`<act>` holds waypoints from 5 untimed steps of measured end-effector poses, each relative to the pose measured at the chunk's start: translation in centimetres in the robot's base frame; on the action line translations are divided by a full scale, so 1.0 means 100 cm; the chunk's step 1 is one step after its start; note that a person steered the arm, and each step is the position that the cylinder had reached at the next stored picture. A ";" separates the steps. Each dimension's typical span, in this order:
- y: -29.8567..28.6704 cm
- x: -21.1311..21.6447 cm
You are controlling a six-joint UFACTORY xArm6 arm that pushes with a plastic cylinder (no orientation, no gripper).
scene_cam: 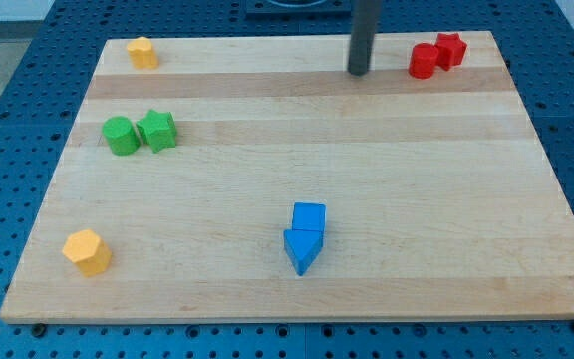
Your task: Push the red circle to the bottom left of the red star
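The blue blocks (306, 236) lie far below my tip (358, 71), which holds nothing; the red circle (424, 61), right of it and touching the red star (450, 49), looks light, rigid, best nudged on its side.

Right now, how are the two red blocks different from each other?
The red circle looks round and smooth, while the red star has a bumpier, pointed outline. The red circle sits to the view's left and a little lower; the red star is nearer the board's top right corner. The red circle is also closer to my tip, which stands apart at its left. Both are red and touch each other.
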State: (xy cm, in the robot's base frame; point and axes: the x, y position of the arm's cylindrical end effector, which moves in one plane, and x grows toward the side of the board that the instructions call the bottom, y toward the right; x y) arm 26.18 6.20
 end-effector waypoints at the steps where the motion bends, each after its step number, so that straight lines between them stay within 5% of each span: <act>1: -0.046 -0.014; 5: -0.139 -0.069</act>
